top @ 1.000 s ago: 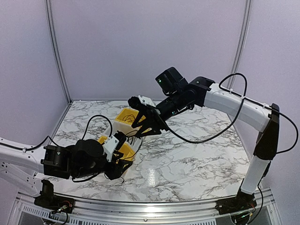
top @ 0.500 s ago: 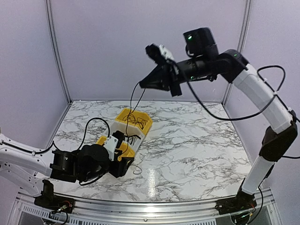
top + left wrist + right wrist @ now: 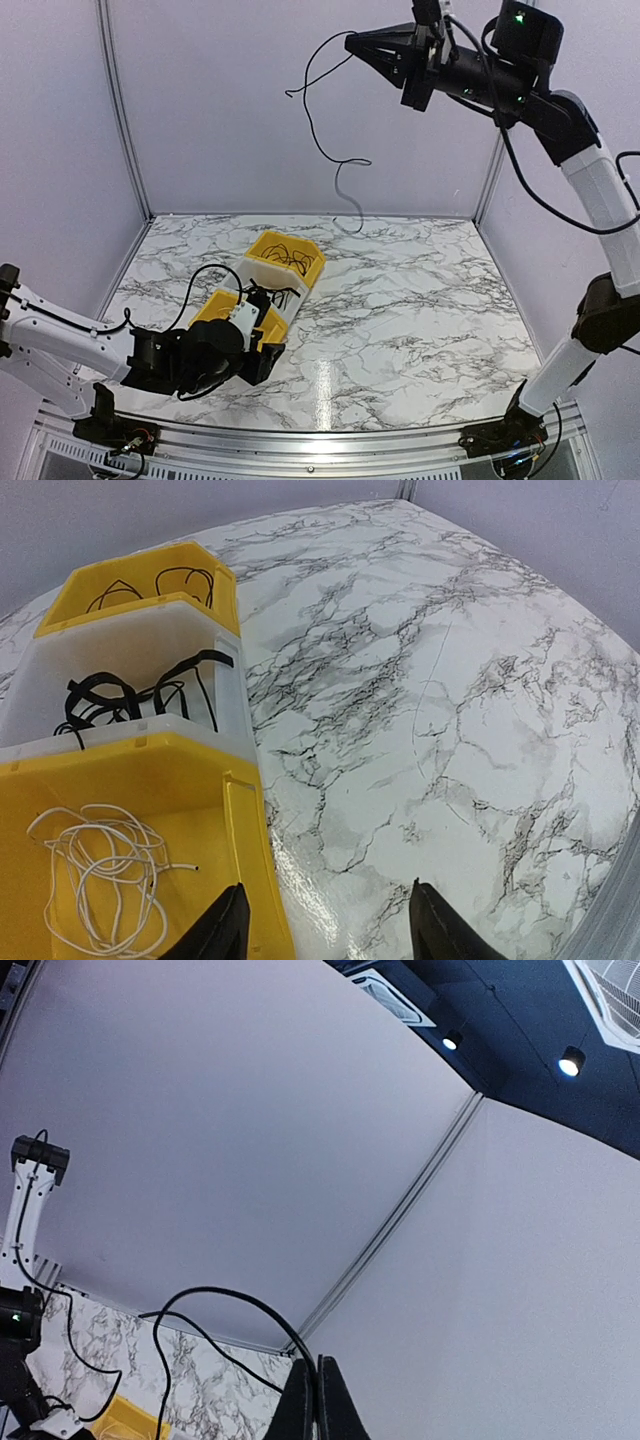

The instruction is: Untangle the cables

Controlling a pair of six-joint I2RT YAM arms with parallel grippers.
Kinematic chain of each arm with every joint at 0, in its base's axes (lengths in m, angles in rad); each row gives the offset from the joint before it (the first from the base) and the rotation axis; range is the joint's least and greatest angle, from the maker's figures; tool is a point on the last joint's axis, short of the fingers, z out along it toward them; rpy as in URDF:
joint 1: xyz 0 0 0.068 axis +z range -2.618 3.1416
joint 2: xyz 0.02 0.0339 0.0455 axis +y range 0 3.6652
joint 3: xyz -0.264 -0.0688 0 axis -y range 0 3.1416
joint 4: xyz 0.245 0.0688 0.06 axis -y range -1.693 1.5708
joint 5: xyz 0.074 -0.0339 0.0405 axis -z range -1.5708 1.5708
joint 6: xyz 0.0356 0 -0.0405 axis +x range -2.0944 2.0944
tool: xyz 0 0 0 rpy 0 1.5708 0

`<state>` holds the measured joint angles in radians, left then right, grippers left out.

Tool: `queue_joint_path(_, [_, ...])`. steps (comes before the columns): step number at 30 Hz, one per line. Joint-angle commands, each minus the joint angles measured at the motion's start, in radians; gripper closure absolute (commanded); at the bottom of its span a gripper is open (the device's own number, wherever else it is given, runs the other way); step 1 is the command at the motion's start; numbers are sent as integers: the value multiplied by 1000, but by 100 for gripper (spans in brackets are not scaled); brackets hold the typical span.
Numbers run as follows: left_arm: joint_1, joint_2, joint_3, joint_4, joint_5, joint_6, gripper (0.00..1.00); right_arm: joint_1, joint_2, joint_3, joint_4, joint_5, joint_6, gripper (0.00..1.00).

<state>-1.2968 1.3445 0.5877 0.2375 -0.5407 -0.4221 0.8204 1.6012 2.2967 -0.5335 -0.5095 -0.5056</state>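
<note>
My right gripper (image 3: 352, 42) is raised high near the back wall and is shut on one thin black cable (image 3: 336, 190). The cable hangs free in loops, its end just above the table. In the right wrist view the closed fingers (image 3: 308, 1400) pinch this cable (image 3: 212, 1297). More black cables lie in the white bin (image 3: 130, 695) and in the far yellow bin (image 3: 150, 585). A white cable (image 3: 100, 875) lies coiled in the near yellow bin (image 3: 245, 830). My left gripper (image 3: 268, 352) is open and empty, low beside that bin's right wall (image 3: 328, 932).
The three bins stand in a row on the marble table (image 3: 420, 310), left of centre: far yellow (image 3: 290, 255), white (image 3: 268, 285), near yellow (image 3: 222, 305). The enclosure walls surround the table. The table's edge shows in the left wrist view (image 3: 610, 920).
My right arm rose from the bins to high up at the right, pulling one black cable out; it now hangs in the air. My left arm moved down slightly.
</note>
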Motion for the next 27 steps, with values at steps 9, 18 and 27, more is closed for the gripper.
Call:
queue_joint_path(9, [5, -289, -14, -299, -92, -197, 35, -9, 12, -268, 204, 80, 58, 100])
queue_joint_path(18, [5, -555, -117, -405, -291, -347, 31, -9, 97, -335, 266, 77, 81, 100])
queue_joint_path(27, [5, -611, -136, -441, -319, -366, 31, -10, 201, -335, 292, 98, 81, 100])
